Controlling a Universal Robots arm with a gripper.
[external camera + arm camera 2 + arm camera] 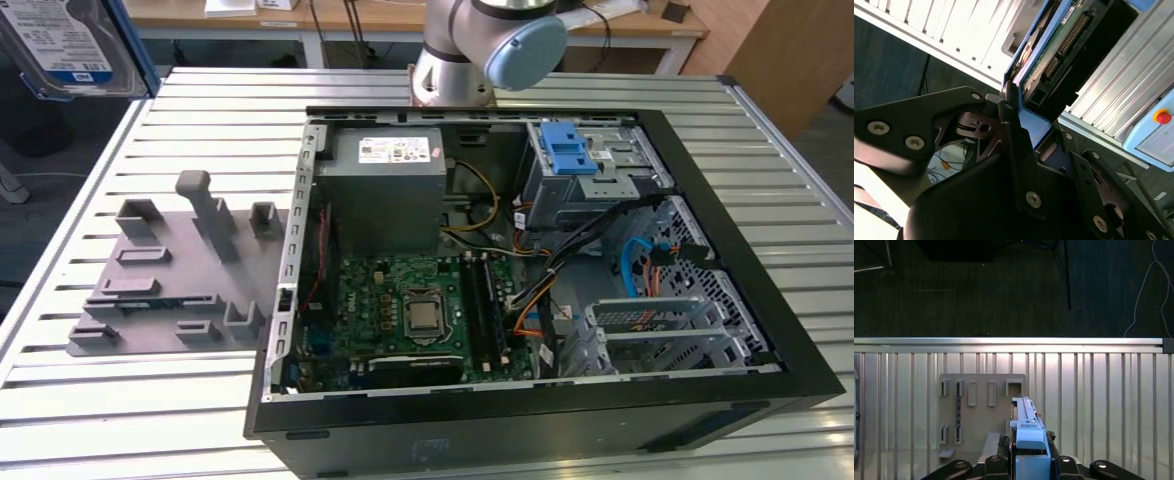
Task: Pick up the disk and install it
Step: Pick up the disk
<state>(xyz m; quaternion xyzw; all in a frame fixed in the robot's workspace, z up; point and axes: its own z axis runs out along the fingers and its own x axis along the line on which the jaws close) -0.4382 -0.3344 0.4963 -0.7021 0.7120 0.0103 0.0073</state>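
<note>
Above the slatted metal bench point(1104, 400), the claw point(1027, 447) is clamped on the disk point(1024, 415) and holds it in the air. In the first wrist view the disk shows edge-on, its blue frame toward the camera, over a grey fixture plate point(981, 405) with upright slots. In the second wrist view black fingers point(1013, 135) press on either side of the blue frame, and the disk's green circuit board faces out. In the exterior view the disk's labelled face sits at the upper left corner, well apart from the open computer case point(534, 250). The case lies on the bench, with the fixture plate just beside it on the exterior view's left. Inside the case, a silver cage with a blue latch point(581, 160) stands near a grey power supply box point(387, 185), at the end by the arm's base point(454, 70).
</note>
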